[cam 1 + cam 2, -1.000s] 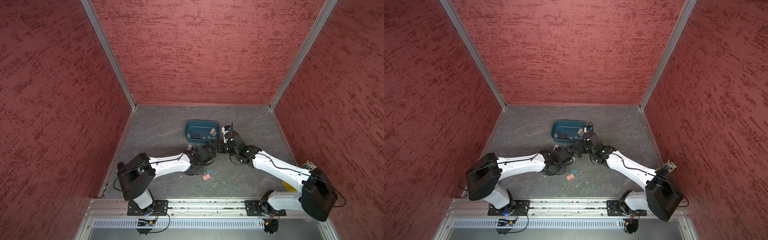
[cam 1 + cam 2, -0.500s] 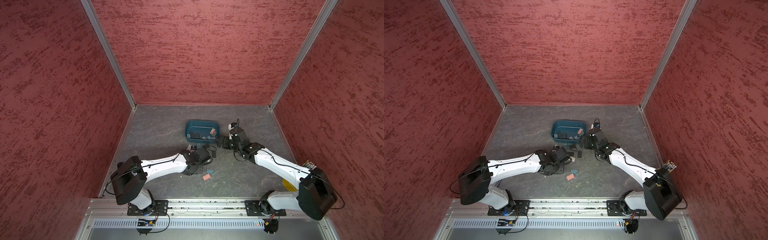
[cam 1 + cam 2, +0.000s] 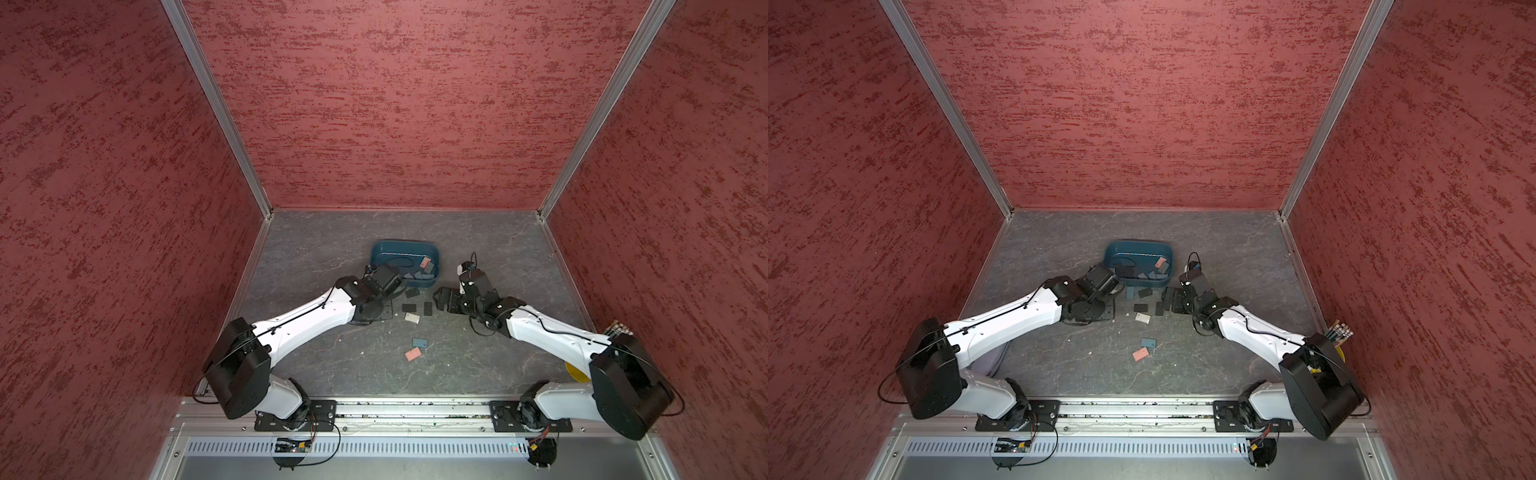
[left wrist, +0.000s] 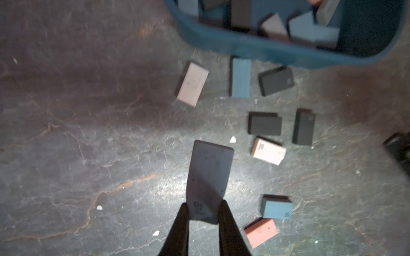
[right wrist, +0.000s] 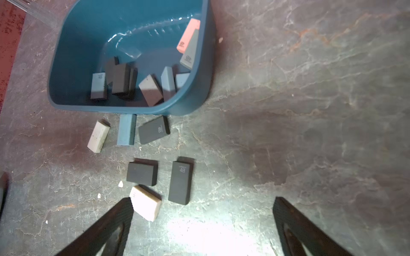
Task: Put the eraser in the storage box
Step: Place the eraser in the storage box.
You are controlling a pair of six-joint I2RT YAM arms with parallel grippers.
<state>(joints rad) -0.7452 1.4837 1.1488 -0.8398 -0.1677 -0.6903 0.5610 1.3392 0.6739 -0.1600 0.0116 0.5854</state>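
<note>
Left gripper (image 4: 203, 207) is clamping a grey flat rectangular eraser (image 4: 209, 175) by one short end, the rest sticking out past the fingertips. Dark teal-blue plastic storage box (image 3: 405, 249) is sitting mid-frame in both top views w/ several blocks inside. Held eraser is hanging short of the box, loose blocks lying btwn them. Right gripper (image 5: 203, 200) is standing wide apart, empty, over the grey stone-look table (image 5: 310, 88), one finger just beside a cream block (image 5: 146, 206).
</note>
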